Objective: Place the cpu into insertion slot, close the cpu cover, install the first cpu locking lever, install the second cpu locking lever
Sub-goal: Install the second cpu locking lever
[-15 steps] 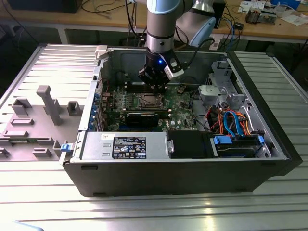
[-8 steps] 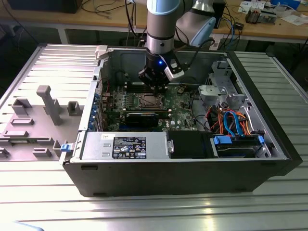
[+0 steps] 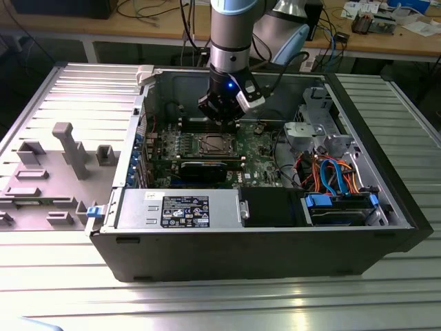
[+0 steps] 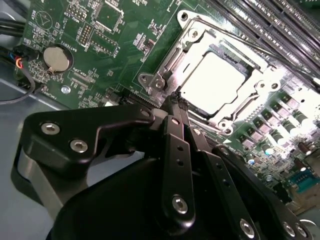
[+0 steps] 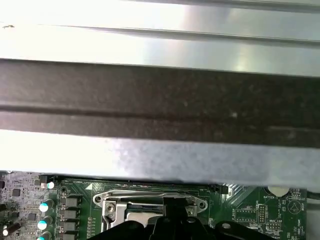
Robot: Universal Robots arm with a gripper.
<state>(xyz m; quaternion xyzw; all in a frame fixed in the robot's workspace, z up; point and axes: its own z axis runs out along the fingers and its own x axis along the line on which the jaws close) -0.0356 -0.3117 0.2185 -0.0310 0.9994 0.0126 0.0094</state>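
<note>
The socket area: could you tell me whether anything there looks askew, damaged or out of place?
Nothing stands out. In the second wrist view the cpu lies flat and square inside the cpu cover, which sits down over the slot. The gripper is at the cover's edge.

cpu (image 4: 212, 80): bright silvery metal top, kinda glossy | cpu cover (image 4: 186, 46): shiny grey metal frame | gripper (image 4: 176, 102): matt black fingers, metal screws | motherboard (image 4: 125, 30): green, slightly glossy

Open-topped computer case (image 3: 124, 238), room left above the cpu cover (image 3: 215, 144), hemmed by drive cage (image 3: 318, 131), cables (image 3: 331, 172), power supply (image 3: 179, 209).
</note>
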